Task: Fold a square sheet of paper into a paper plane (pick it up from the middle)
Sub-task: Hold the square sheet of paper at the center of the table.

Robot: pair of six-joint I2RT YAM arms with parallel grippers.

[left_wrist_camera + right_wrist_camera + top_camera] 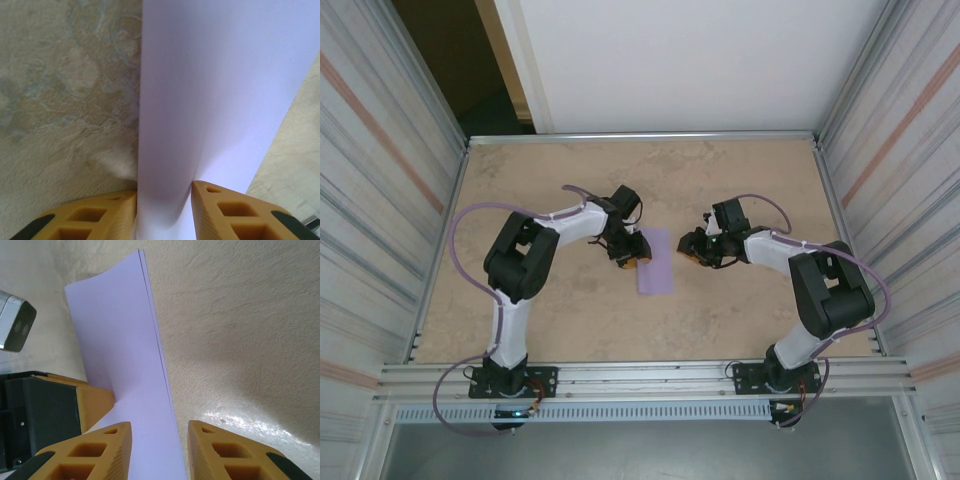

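From above, we see the square sheet of paper (656,265) folded into a narrow lavender strip near the middle of the worktop (740,320). Its long sides run from the near edge toward the far edge. The left hand (632,252) meets the strip's left long side. The right hand (692,252) sits just beside the right long side.

In the left wrist view, the square sheet of paper (215,100) runs up between the yellow fingers of the left hand (164,212) and fills the gap. The fingers stand apart, released rather than clenched.

In the right wrist view, the right hand (160,452) is likewise released, its fingers apart. The doubled edge of the square sheet of paper (120,355) passes between them. We cannot tell whether they touch it. The left hand (92,405) rests against the strip's opposite side.
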